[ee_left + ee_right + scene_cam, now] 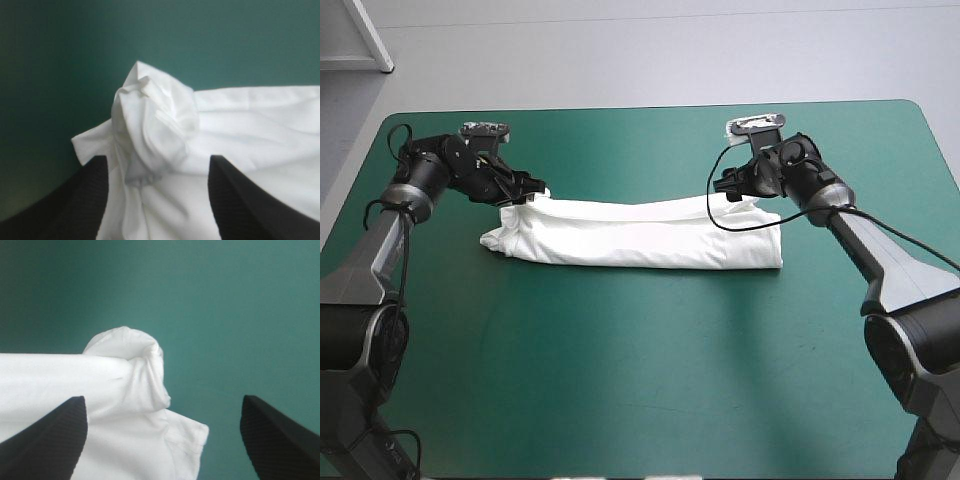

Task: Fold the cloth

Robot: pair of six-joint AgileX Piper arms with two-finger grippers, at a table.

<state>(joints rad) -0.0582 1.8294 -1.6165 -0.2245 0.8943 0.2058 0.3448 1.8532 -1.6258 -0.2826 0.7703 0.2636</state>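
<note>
The white T-shirt (640, 236) lies as a long folded band across the middle of the teal-green table (640, 380), running left to right. My left gripper (534, 190) is raised over the band's far left corner. In the left wrist view it (157, 159) is open, its black fingers (90, 200) apart with a bunched corner of the T-shirt (155, 120) lying between them. My right gripper (730, 190) is at the far right corner. It (162, 399) is open wide, with a rolled end of the T-shirt (125, 375) between and just ahead of the fingers, nearer one finger (50, 440).
Bare teal-green cover stretches in front of the T-shirt toward the near edge and behind it toward the far edge (640, 108). A white piece of furniture (355, 40) stands beyond the table's far left corner.
</note>
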